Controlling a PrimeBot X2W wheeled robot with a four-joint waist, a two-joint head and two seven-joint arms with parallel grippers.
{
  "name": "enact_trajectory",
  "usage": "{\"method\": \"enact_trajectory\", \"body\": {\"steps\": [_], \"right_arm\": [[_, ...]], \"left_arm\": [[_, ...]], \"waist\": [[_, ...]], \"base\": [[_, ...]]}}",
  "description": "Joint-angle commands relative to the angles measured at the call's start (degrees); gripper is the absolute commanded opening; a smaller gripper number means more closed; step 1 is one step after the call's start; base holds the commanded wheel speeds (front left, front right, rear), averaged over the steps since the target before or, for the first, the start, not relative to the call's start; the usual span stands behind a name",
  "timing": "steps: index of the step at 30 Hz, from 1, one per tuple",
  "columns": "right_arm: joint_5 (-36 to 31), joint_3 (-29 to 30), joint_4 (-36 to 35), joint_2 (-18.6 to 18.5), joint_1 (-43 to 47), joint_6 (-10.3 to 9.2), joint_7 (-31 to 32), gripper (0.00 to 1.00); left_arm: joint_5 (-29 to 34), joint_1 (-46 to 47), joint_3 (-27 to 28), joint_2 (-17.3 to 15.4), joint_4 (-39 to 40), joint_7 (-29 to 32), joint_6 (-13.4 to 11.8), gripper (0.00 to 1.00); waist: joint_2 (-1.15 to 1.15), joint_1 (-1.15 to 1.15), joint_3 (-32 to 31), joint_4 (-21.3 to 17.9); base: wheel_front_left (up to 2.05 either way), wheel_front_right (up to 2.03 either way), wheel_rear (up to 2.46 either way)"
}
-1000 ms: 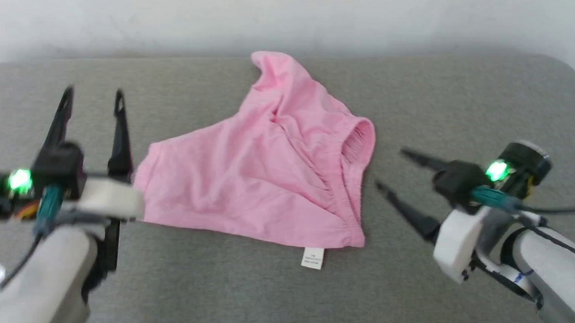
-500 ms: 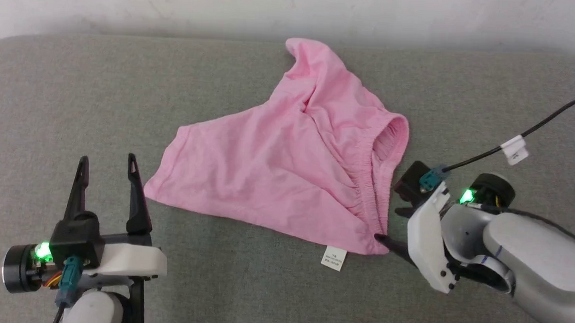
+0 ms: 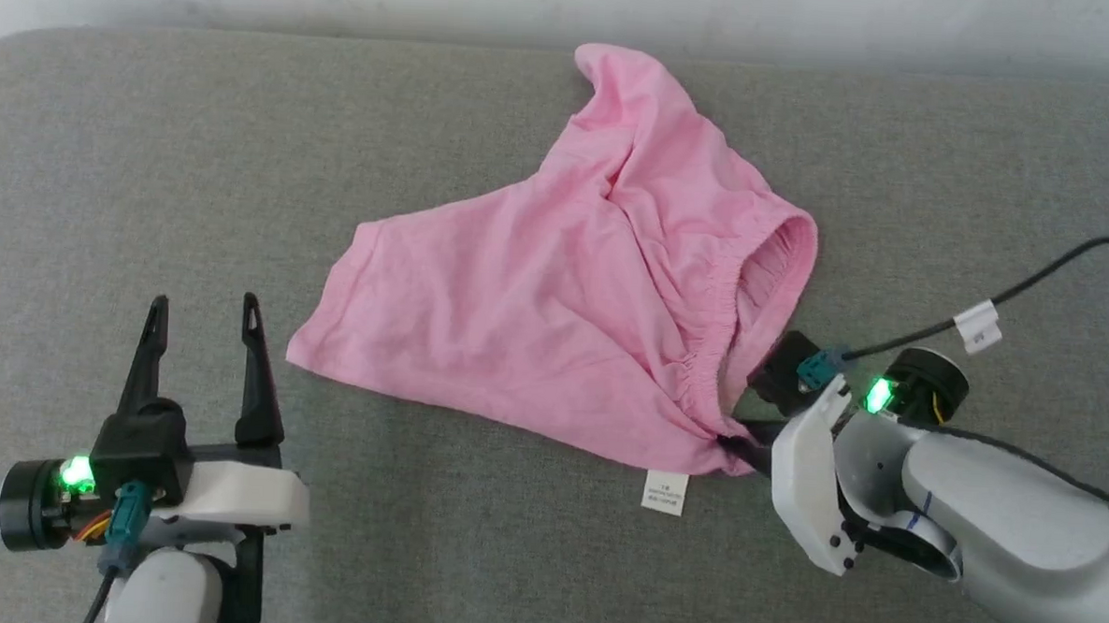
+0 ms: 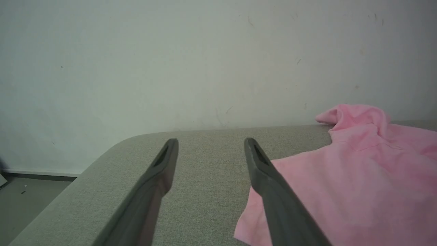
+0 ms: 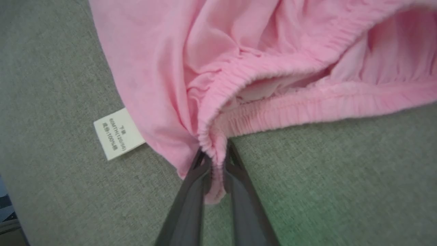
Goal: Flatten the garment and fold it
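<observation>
Now pinching the near end of the gathered waistband (image 5: 290, 102) between the two dark fingers (image 5: 189, 205) of the right gripper (image 5: 215, 164), squeezing a small fold of pink elastic between the tips. Gripping right beside the white care label (image 5: 118, 134), itself lying flat on the grey tabletop (image 5: 324, 171) just off the side seam. Holding that corner low, at or barely above the tabletop; hard telling which. Reaching in from the lower right of the head view, trailing a black cable (image 3: 1033, 276) with a white tag (image 3: 977, 327) behind the wrist.

Finding the garment (image 3: 564, 303) lying rumpled across the middle of the tabletop, its waistband gaping open toward the right, one leg spreading fairly flat toward the left and the other bunching up toward the far edge by the pale wall (image 3: 531, 1).

Holding the left gripper (image 3: 204, 307) at the lower left, fingers parted wide and gripping nothing, pointing away from the robot. Sitting near the hem of the left-hand leg, apart from the cloth in the head view.
</observation>
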State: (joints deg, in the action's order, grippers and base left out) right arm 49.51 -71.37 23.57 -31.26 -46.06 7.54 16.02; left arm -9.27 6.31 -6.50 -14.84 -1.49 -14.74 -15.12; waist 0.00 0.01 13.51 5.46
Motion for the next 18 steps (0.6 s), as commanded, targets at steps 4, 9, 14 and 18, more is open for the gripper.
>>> {"method": "enact_trajectory", "body": {"steps": [4, 9, 14, 18], "right_arm": [[-1.2, -1.0, -0.2, -1.6, 1.2, -0.05, -6.9, 0.00], [-1.9, 0.8, -3.2, -5.3, 1.9, -0.05, -12.1, 0.00], [-2.7, 3.4, -5.1, -6.9, 3.8, -0.05, -13.8, 0.00], [-3.7, 5.2, -5.6, -6.6, 5.0, -0.05, -14.1, 0.00]], "left_arm": [[1.4, 0.8, 0.9, -2.0, -1.6, -0.3, 2.6, 1.00], [0.6, 3.4, -0.6, -7.3, -4.8, 5.2, 9.3, 1.00], [-3.3, 8.0, -3.5, -12.5, -3.3, 20.8, 18.4, 1.00], [-8.7, 11.1, -8.1, -16.3, -2.7, 35.8, 22.0, 1.00]], "waist": [[0.00, -0.01, -3.5, -2.0], [0.00, -0.01, -5.9, -3.1], [0.00, -0.01, -6.8, -3.5], [0.00, -0.01, -6.7, -3.8]], "base": [[0.00, 0.00, 0.00], [0.00, 0.00, 0.00], [0.00, 0.00, 0.00], [0.00, 0.00, 0.00]]}}
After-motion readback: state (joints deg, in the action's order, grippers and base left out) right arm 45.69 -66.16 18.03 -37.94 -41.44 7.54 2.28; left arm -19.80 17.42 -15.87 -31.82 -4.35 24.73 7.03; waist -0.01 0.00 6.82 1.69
